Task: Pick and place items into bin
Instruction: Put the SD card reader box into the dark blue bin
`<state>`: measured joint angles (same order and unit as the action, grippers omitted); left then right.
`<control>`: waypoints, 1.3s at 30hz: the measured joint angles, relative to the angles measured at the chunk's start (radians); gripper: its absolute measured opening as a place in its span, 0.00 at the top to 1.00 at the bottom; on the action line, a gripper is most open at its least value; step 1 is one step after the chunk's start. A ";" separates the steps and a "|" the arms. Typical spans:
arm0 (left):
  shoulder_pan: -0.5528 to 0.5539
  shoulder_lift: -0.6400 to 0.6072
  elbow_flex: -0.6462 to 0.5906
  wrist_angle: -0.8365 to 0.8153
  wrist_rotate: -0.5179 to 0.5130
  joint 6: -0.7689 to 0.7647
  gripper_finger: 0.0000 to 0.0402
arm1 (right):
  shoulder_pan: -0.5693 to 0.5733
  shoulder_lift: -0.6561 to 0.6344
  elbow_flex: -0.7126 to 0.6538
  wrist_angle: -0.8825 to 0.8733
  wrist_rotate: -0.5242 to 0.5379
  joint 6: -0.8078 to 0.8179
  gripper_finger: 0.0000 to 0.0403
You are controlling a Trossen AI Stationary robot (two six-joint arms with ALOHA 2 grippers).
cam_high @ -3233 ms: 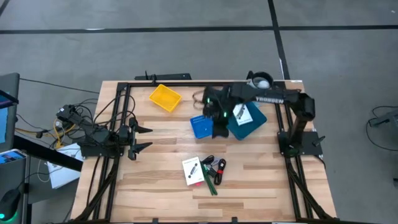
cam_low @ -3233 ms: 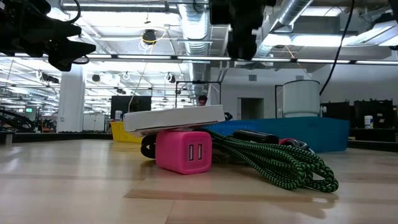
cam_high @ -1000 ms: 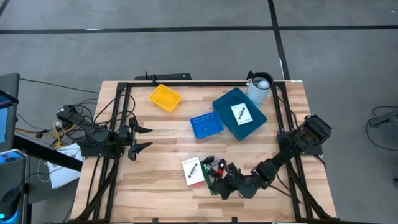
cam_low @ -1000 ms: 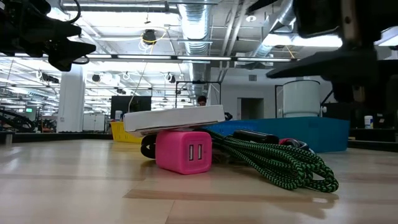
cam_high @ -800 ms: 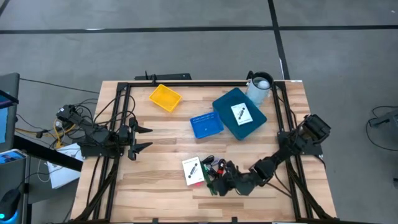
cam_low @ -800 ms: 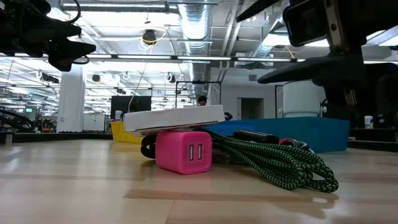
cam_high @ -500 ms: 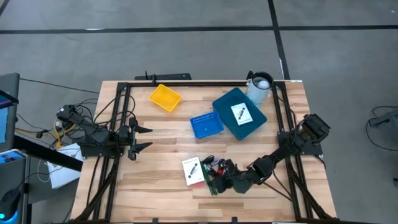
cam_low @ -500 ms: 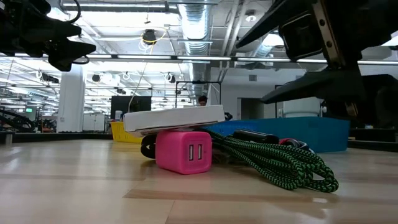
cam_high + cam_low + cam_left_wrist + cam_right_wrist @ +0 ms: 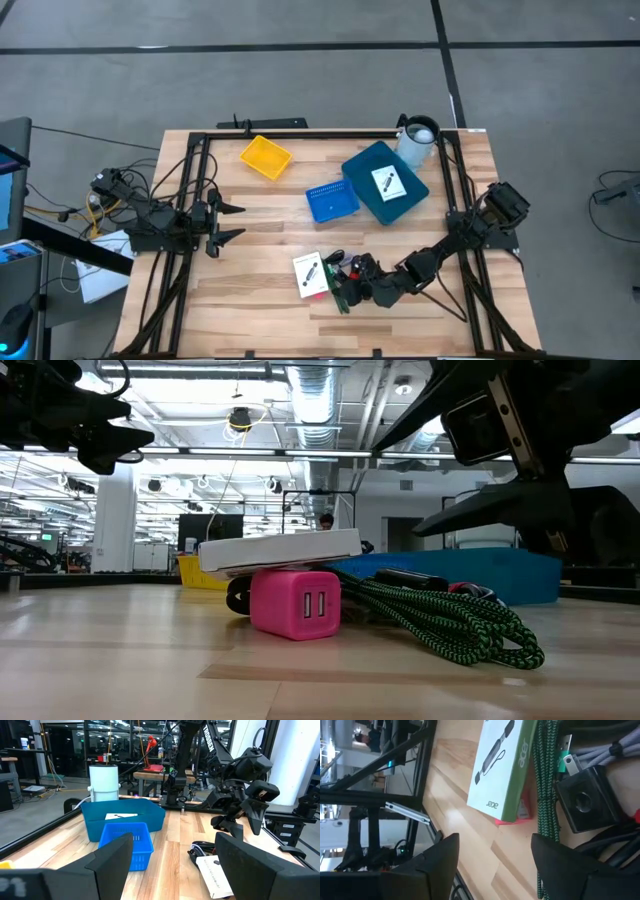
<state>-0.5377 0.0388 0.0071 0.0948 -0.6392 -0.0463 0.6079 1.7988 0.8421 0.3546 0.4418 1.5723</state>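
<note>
Reaching with fingers apart, the right end effector (image 9: 352, 283) hovers at the cord (image 9: 338, 293) (lower centre); next, closing on it

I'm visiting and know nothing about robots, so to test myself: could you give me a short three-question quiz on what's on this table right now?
1. True or false: the large blue rectangular bin is empty.
2. Which gripper is at the pile of items near the table's front edge? A) left gripper B) right gripper
3. Fill in: the white rectangular box with black print rests on top of a ____ plastic charger block.

Key:
1. False: a white printed card lies in it.
2. B; its fingers are open over the braided black-and-green cord, holding nothing.
3. Pink.
</note>
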 joint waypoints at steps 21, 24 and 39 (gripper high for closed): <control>0.000 0.000 0.000 0.000 0.000 0.000 0.32 | 0.000 0.000 0.000 -0.003 0.042 0.001 0.40; 0.000 0.000 0.000 0.000 0.000 0.000 0.32 | -0.001 0.000 0.000 -0.003 0.040 0.000 0.40; 0.000 0.000 0.000 0.000 0.000 0.000 0.32 | -0.039 0.072 0.017 0.091 -0.029 0.028 0.41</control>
<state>-0.5379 0.0389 0.0071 0.0948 -0.6392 -0.0463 0.5688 1.8709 0.8592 0.4460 0.4128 1.6006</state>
